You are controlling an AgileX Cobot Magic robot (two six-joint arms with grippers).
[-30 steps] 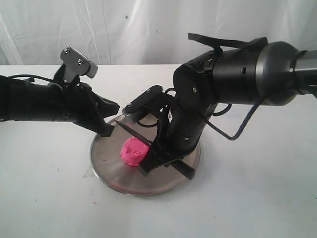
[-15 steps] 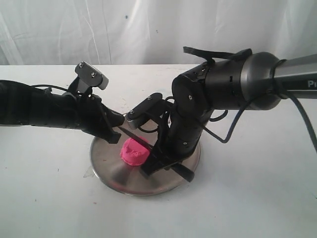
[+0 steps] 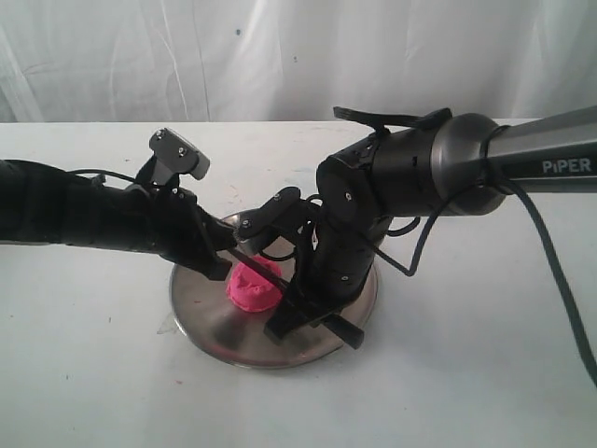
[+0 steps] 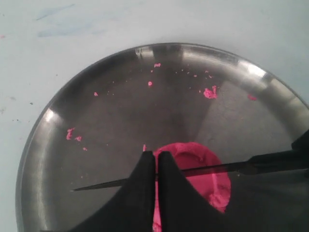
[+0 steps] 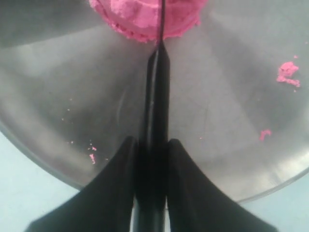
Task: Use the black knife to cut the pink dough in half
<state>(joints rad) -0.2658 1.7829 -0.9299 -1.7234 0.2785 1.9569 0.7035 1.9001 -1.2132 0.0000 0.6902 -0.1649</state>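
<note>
The pink dough (image 3: 252,289) lies as one lump on the round steel plate (image 3: 201,303). My right gripper (image 5: 153,142) is shut on the handle of the black knife (image 5: 155,87), and its thin blade runs out over the middle of the dough (image 5: 140,17). In the left wrist view the knife (image 4: 270,163) crosses the dough (image 4: 195,153) from side to side. My left gripper (image 4: 155,154) is shut, with its tips over the blade near the point, above the dough's edge. In the exterior view the left gripper (image 3: 222,263) reaches in from the left and the right gripper (image 3: 312,313) from the right.
Pink crumbs (image 4: 210,92) are scattered over the plate (image 4: 96,125), with more crumbs (image 5: 287,72) on the right gripper's side of the plate (image 5: 231,121). The plate stands on a white table (image 3: 93,373) with a white curtain (image 3: 280,56) behind it.
My left arm has moved down, with its shut tips at the knife blade over the dough. The right arm has shifted slightly left and lower with the knife.
</note>
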